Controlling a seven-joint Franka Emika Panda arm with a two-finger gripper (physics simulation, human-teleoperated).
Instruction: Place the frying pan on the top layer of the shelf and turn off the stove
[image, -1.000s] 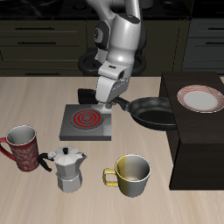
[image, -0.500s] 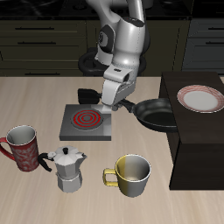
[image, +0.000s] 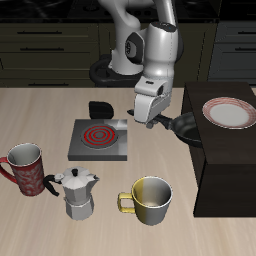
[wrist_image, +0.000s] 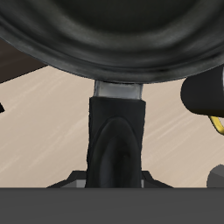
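- The fingers (image: 152, 122) are clamped on the pan's handle (wrist_image: 116, 131); the wrist view shows the black handle running straight into the grip, though the fingertips themselves sit at the frame's edge and are hard to pick out.
- Nearest the front edge of the bench (image: 100, 225) stand a moka pot (image: 77, 192), a yellow mug (image: 150, 199) and a red patterned mug (image: 26, 168), all well apart from the action.
- Farther back sits the stove (image: 99, 140), its coil glowing red, so I'd judge it is on; its knob (image: 99, 108) shows as a dark block at the rear edge, untouched for now.
- Beside the stove, the pan (image: 186, 128) hangs in the air, lifted clear of the bench, its bowl up against the shelf's (image: 230, 160) open side.
- On the shelf top rests a pink-rimmed plate (image: 229, 113), taking up a fair share of the flat space.
- Step in hand, as I read it: carrying the pan into the shelf's open side, under its top board. Next it needs to go further in under the top board, then a set-down inside the shelf; the knob comes after.
- Much of the pan's bowl is hidden by the shelf's top, and I can't tell whether it touches the shelf.
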